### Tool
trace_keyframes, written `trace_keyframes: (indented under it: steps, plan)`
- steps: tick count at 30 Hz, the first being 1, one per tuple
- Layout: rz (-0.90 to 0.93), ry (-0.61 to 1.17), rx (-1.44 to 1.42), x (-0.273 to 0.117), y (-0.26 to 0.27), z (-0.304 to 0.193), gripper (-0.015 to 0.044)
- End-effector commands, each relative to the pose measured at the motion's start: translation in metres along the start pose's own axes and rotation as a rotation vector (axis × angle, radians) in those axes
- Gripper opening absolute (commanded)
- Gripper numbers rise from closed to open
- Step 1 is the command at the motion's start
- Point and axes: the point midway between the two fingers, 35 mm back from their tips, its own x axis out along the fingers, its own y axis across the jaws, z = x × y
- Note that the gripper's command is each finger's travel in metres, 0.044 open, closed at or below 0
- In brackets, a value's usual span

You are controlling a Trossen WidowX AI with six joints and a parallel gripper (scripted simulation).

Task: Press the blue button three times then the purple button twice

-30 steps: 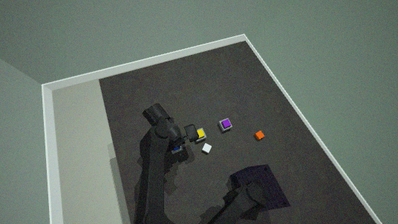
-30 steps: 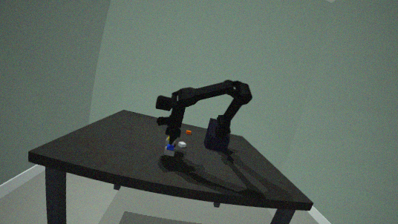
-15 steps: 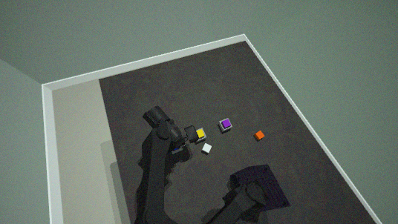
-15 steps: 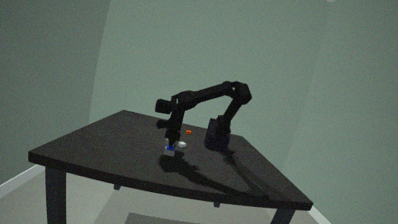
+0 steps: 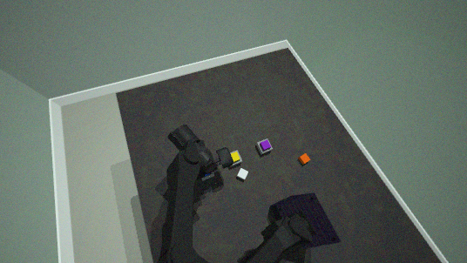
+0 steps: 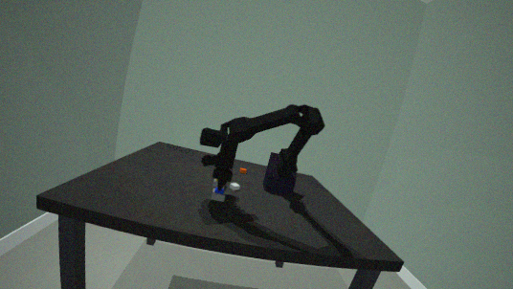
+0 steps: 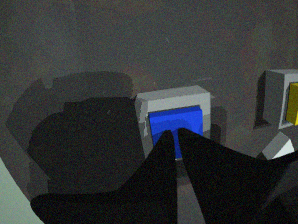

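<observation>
Dark table (image 5: 279,104): we keep the closed, empty tool (image 7: 174,137) centred on the blue button (image 7: 174,123), just left of the yellow button (image 7: 293,102), pressing straight down until it bottoms, then releasing.

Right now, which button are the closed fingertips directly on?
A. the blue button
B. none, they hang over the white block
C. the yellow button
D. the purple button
A: in the wrist view the gripper has its closed tips on the blue button, with the yellow button off to the side.
</observation>
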Motion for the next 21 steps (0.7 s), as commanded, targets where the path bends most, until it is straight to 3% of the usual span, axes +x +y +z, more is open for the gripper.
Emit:
trace_keyframes:
  steps: [1, 5, 21]
  plan:
    - [-0.001, 0.0, 0.0, -0.002, 0.0, 0.0, 0.002]
    - [-0.008, 0.006, 0.007, -0.031, -0.002, -0.001, 0.002]
    - [-0.008, 0.006, 0.007, -0.013, -0.002, -0.001, 0.002]
